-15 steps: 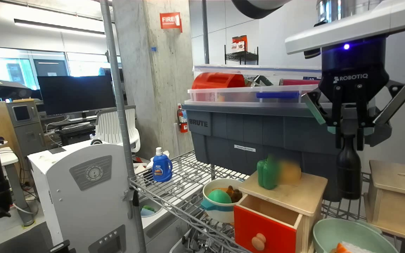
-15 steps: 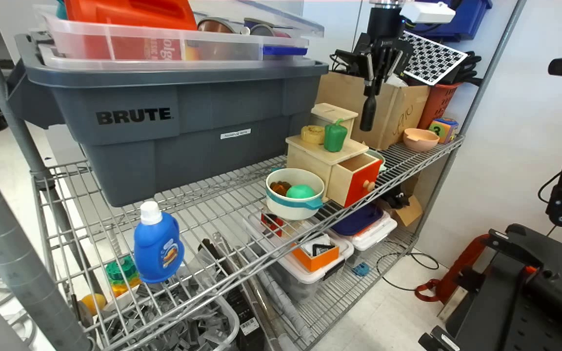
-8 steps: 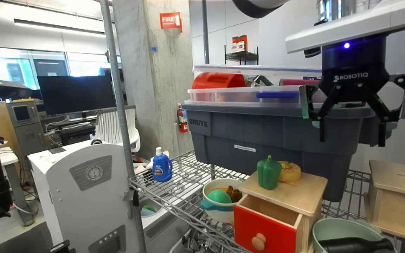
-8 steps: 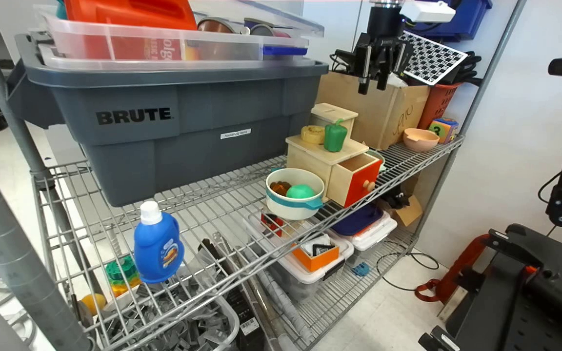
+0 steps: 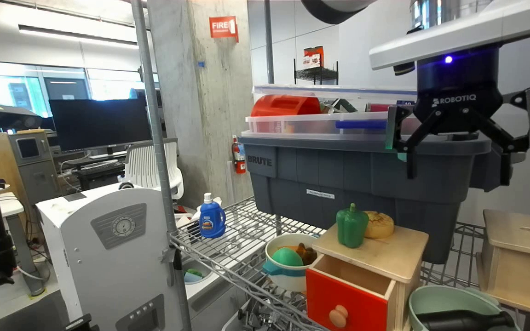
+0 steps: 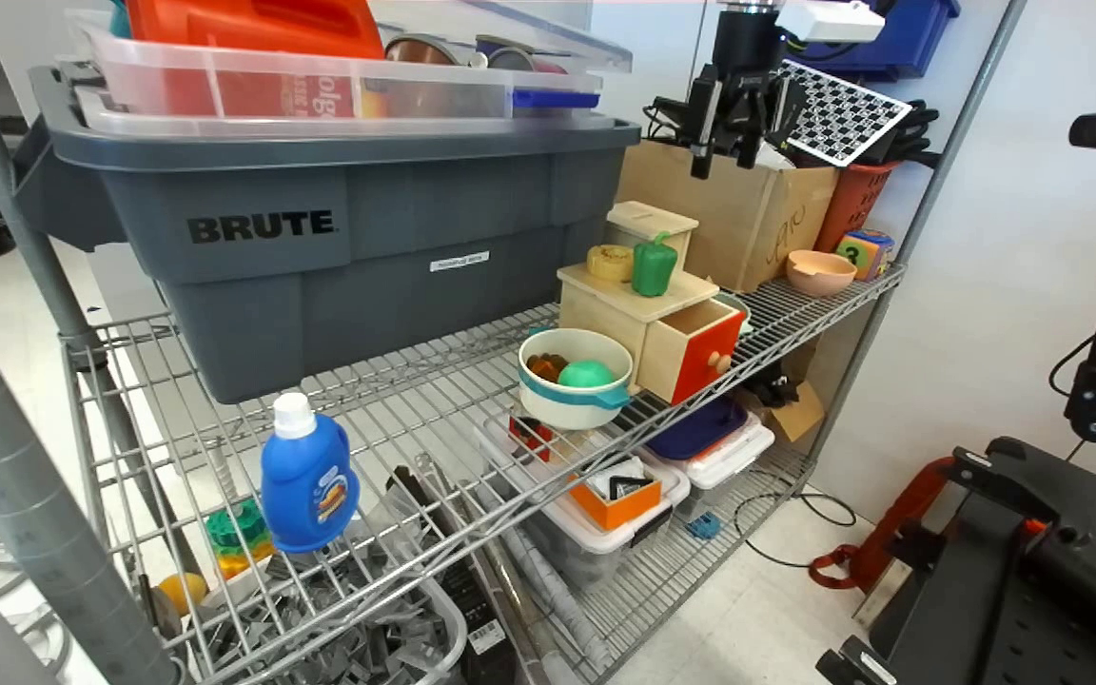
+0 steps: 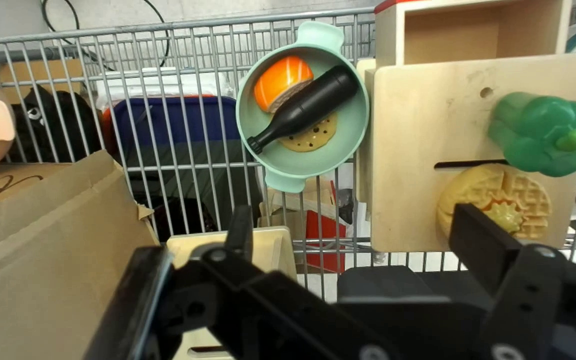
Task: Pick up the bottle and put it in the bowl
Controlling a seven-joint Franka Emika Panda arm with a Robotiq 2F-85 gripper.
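Your hand [image 5: 458, 174] hangs high at 12 o'clock from the bowl [image 5: 449, 298] in an exterior view, its jaws spread wide apart. The black bottle [image 7: 310, 107] lies on its side inside the bowl: in your wrist view its base points to 2 o'clock and its cap to 8 o'clock. You see an orange chunk [image 7: 279, 80] alongside it at the bowl's 11 o'clock and a spotted tan disc [image 7: 313, 138], partly hidden, at 5 o'clock. At 3 o'clock from the bowl is the drawer box [image 7: 408, 125], bearing a green pepper [image 7: 548, 132] toward 2 and a waffle [image 7: 525, 200] toward 6
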